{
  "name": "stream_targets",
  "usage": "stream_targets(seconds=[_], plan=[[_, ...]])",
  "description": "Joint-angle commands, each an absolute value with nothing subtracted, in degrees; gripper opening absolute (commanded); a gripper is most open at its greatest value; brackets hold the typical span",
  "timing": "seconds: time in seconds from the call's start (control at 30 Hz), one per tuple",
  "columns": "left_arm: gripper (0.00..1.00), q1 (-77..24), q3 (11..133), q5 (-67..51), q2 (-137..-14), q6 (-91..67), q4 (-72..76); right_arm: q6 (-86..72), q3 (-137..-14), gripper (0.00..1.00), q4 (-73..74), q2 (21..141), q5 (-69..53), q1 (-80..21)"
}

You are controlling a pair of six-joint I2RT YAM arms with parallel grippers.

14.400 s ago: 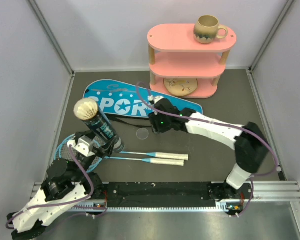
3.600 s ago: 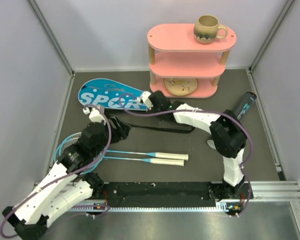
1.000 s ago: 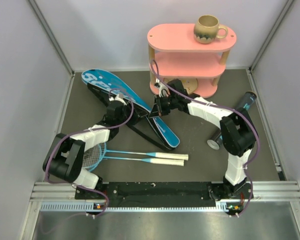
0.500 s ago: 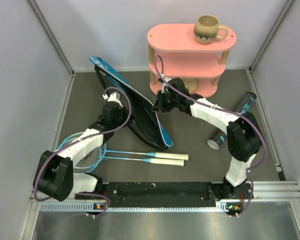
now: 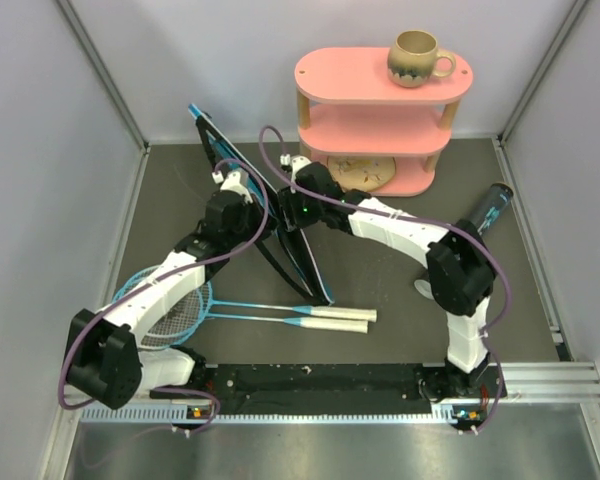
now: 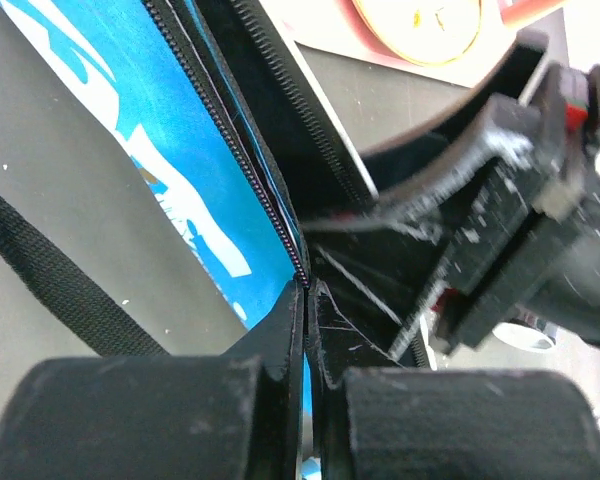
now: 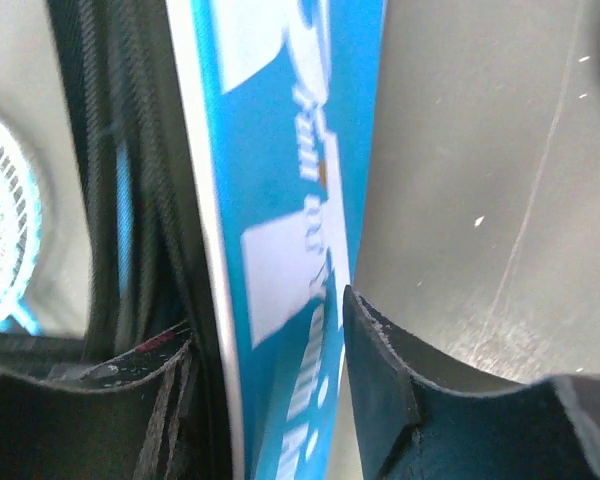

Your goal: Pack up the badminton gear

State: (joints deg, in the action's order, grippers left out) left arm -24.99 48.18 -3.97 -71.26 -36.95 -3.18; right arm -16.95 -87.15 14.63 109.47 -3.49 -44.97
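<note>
The blue racket cover [image 5: 285, 245] stands on its long edge, running from the back left toward the rackets. My left gripper [image 5: 248, 195] is shut on its zipper edge; in the left wrist view the fingertips [image 6: 307, 295] meet on the black zipper seam of the cover [image 6: 180, 150]. My right gripper [image 5: 292, 205] is on the cover's other side. In the right wrist view its jaws [image 7: 270, 340] stand apart, with the blue printed panel [image 7: 280, 150] between them. Two light-blue rackets [image 5: 280, 313] lie flat at the front left. The black tube [image 5: 490, 207] lies at the right.
A pink three-tier shelf [image 5: 380, 110] stands at the back, with a beige mug [image 5: 420, 55] on top and a round disc [image 5: 360, 170] on its lowest tier. The cover's black strap [image 6: 50, 260] trails on the mat. Grey walls close in left and right.
The cover has swung up from leaning open to standing nearly on edge. My left gripper closed on its zipper edge. My right gripper moved left along the cover and its jaws parted.
</note>
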Motion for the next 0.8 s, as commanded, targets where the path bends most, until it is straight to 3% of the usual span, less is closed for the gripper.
stream_targets(seconds=[0.0, 0.1, 0.13, 0.23, 0.3, 0.33, 0.37, 0.47, 0.53, 0.77], plan=[[0.00, -25.49, 50.01, -4.22, -71.54, -36.83, -0.53, -14.50, -94.21, 0.45, 15.64, 113.46, 3.16, -44.47], [0.00, -25.49, 48.87, -1.41, -71.81, -36.56, -0.70, -15.90, -96.15, 0.06, 15.47, 114.17, 2.03, -43.95], [0.00, -25.49, 48.52, -0.62, -71.98, -36.82, -0.70, -16.60, -95.72, 0.00, 14.25, 113.82, 0.63, -43.42], [0.00, -25.31, 47.64, 3.51, -72.86, -39.80, -1.40, -19.50, -91.26, 0.00, 7.25, 112.68, -6.23, -42.11], [0.08, -24.70, 47.37, 4.57, -73.74, -40.95, -1.76, -21.00, -89.30, 0.00, 4.49, 111.54, -9.22, -41.66], [0.29, -24.44, 47.37, 4.57, -73.91, -41.65, -1.67, -21.01, -88.43, 0.00, 3.35, 111.45, -9.75, -41.75], [0.43, -24.26, 47.20, 4.74, -74.44, -42.01, -1.32, -21.01, -88.16, 0.00, 3.08, 111.45, -10.54, -41.57], [0.67, -23.38, 47.63, 4.49, -76.10, -42.89, 1.13, -21.00, -87.28, 0.00, 2.11, 111.36, -12.47, -41.66], [0.73, -23.12, 49.82, 4.66, -77.42, -42.72, 0.97, -20.92, -86.84, 0.00, 1.93, 111.18, -13.18, -41.66], [0.79, -22.76, 56.68, 4.75, -83.84, -40.87, 0.26, -21.01, -86.22, 0.00, 1.06, 110.22, -14.41, -41.57]])
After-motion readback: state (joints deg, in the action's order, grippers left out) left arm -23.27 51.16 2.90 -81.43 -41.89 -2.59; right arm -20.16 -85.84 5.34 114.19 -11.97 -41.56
